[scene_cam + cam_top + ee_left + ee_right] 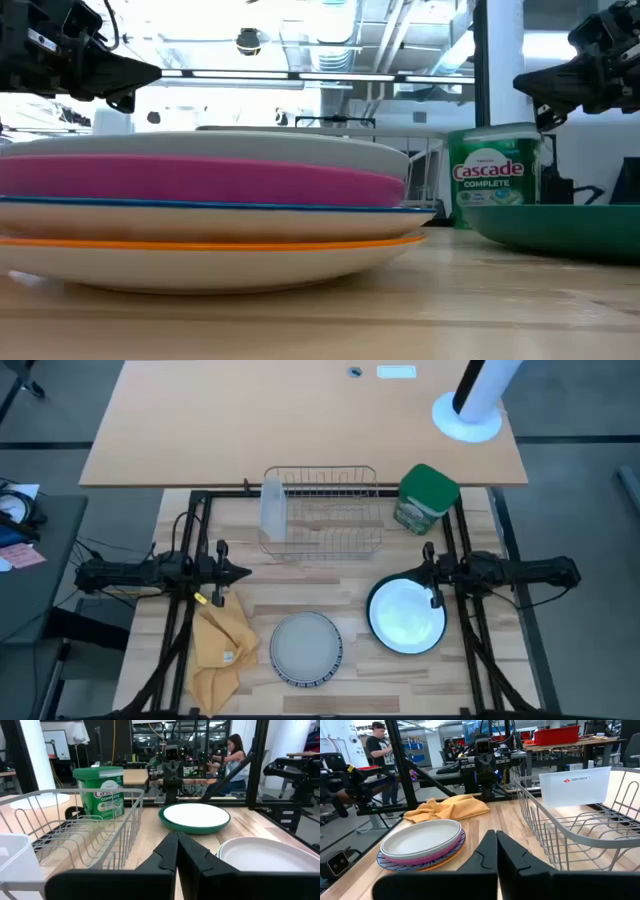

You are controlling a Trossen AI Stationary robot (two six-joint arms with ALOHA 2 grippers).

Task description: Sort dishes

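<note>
Near the counter's front edge, the stack of small round plates (pixel 306 648) and the green-rimmed white plate (pixel 406 616) look stiff, slick (breakable, probably), best pinched at rims; both jaws pressed together.

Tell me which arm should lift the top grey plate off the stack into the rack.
Probably left: its shut tool hangs nearer the grey plate; the right tool hangs over the white plate.
</note>
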